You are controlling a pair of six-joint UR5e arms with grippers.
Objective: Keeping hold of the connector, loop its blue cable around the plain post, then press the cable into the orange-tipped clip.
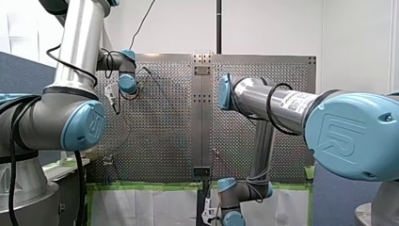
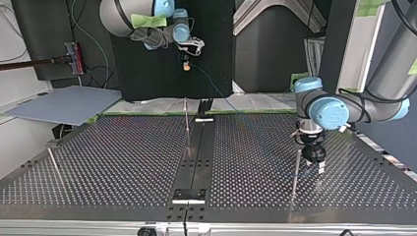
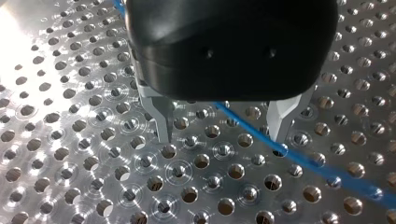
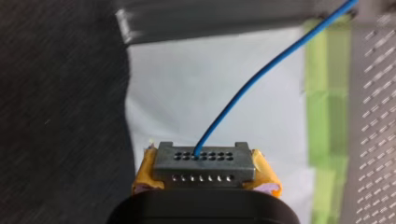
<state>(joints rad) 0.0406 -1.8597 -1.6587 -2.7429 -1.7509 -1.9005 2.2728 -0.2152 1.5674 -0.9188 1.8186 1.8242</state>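
Note:
My right gripper [image 4: 204, 184] is shut on the grey connector [image 4: 203, 161], its yellow pads clamped on both sides. The blue cable [image 4: 261, 77] leaves the connector's face and runs away toward the table. In the top view my right gripper [image 2: 186, 62] hangs high beyond the table's far edge, and the cable [image 2: 212, 82] slants down from it. My left gripper [image 3: 222, 135] stands open just above the perforated table, and the cable [image 3: 327, 168] passes between its metal fingers, close to one of them. A thin post [image 2: 296, 169] stands right beside my left gripper [image 2: 313, 160].
A second thin post [image 2: 187, 118] rises by the black centre rail [image 2: 196, 152], and a third post [image 2: 53, 162] leans near the top view's left edge. I cannot tell which post has an orange tip. A grey board [image 2: 64, 104] lies off the far left corner.

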